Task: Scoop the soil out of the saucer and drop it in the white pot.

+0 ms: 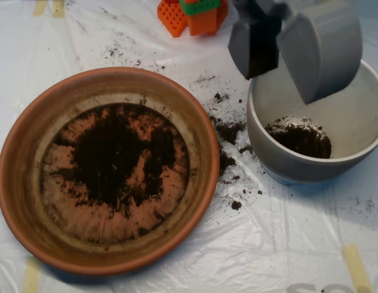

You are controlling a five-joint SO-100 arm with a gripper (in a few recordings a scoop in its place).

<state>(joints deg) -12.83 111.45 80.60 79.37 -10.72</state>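
Note:
The terracotta saucer fills the left half of the overhead view. Dark soil lies in a thin patch over its middle, with bare orange floor around it. The white pot stands to the right, holding a small heap of soil low in its bowl. My grey clamshell scoop hangs above the pot's upper left rim. Its two shells stand apart with a dark gap between them, so it is open. Loose soil crumbs are scattered on the sheet between saucer and pot.
A white plastic sheet covers the table, held by strips of yellow tape. Orange and green plastic blocks sit at the top edge, just left of the scoop. Spilled crumbs dot the sheet near the pot.

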